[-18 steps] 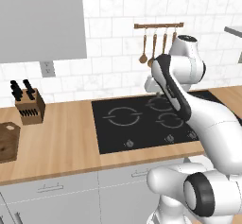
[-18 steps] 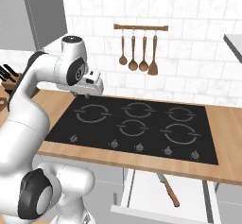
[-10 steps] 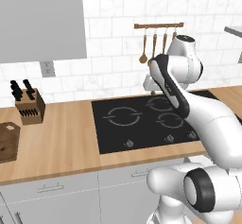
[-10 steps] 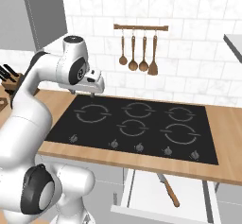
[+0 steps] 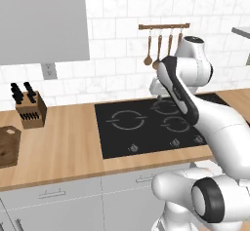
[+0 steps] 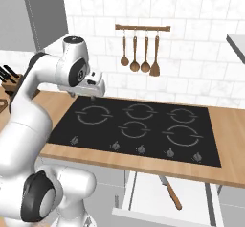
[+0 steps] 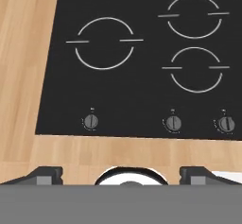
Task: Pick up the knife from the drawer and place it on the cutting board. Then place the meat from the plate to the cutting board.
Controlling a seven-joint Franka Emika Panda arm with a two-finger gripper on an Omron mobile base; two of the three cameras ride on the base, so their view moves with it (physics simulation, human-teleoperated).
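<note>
The knife [image 6: 171, 193] lies in the open drawer [image 6: 143, 195] below the counter's front edge, brown handle toward me. The dark cutting board [image 5: 7, 144] rests on the counter at the far left. My gripper [image 6: 91, 91] hangs above the counter's front edge, in front of the left part of the black cooktop [image 6: 139, 125], pointing down, far from both the knife and the board. In the hand view its fingertips [image 7: 45, 173] stand wide apart at the bottom, open, with nothing between them. The meat and the plate are out of view.
A tan knife block [image 5: 30, 109] with black handles stands behind the board. Wooden spoons hang from a rail [image 5: 163, 26] on the tiled wall behind the cooktop. Knobs [image 7: 91, 121] line the cooktop's front strip.
The fingers have spread from nearly together to wide apart. The hand stays about where it was above the counter's front edge.
</note>
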